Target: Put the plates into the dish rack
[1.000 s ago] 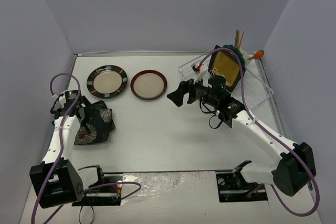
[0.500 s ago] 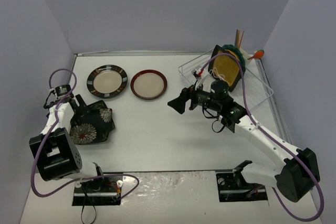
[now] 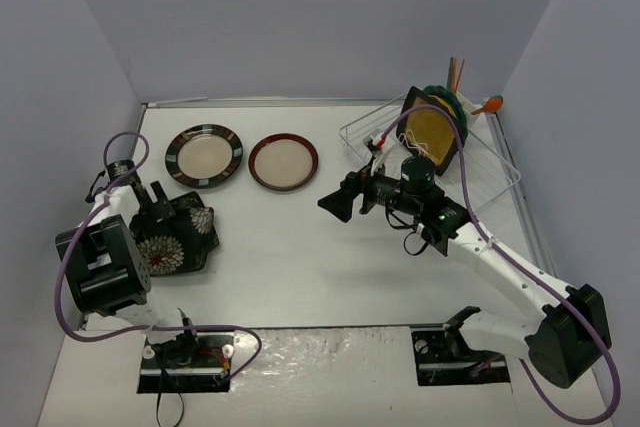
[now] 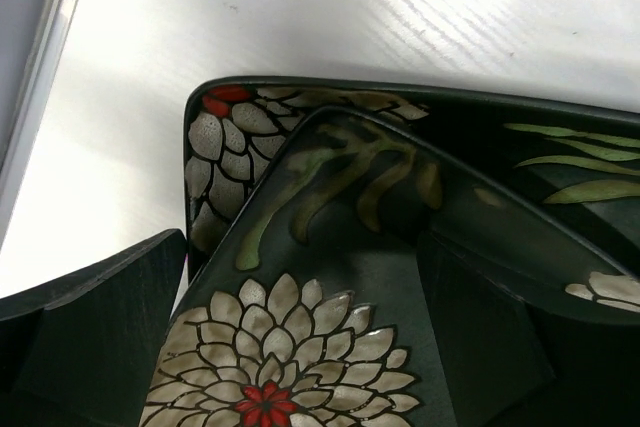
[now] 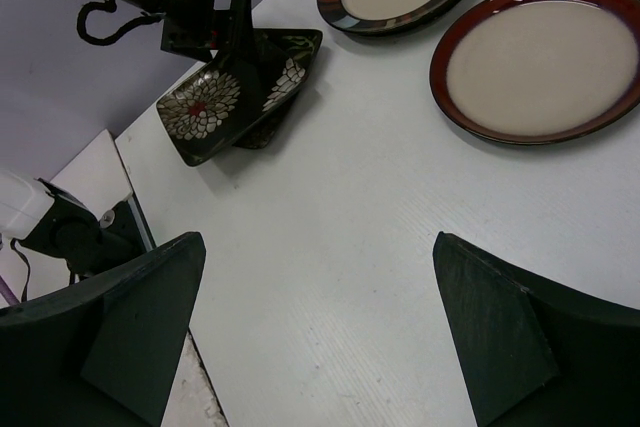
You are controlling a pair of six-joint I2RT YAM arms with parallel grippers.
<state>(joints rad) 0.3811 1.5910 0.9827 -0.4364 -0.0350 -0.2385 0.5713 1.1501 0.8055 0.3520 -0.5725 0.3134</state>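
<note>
The black floral square plate point(image 3: 180, 239) sits tilted at the table's left, and it fills the left wrist view point(image 4: 290, 347). My left gripper point(image 3: 158, 217) is open across its rim, with one finger outside point(image 4: 90, 332) and one inside the plate. The right wrist view also shows the plate point(image 5: 205, 107) at a tilt. The striped-black-rimmed plate point(image 3: 204, 155) and the red-brown-rimmed plate point(image 3: 283, 161) lie flat at the back. The dish rack point(image 3: 492, 159) holds the black amber-centred plate point(image 3: 433, 132) and the teal plate point(image 3: 458, 107) upright. My right gripper point(image 3: 336, 199) is open and empty over bare table point(image 5: 318, 247).
Utensils and an orange item point(image 3: 492, 104) stick up at the rack's far corner. Grey walls close in the left, back and right. The table's left edge point(image 4: 40, 97) runs close to the floral plate. A purple cable loops over each arm.
My left arm has folded back towards the left wall while its gripper stayed at the floral plate, which shifted slightly. My right gripper has barely moved.
</note>
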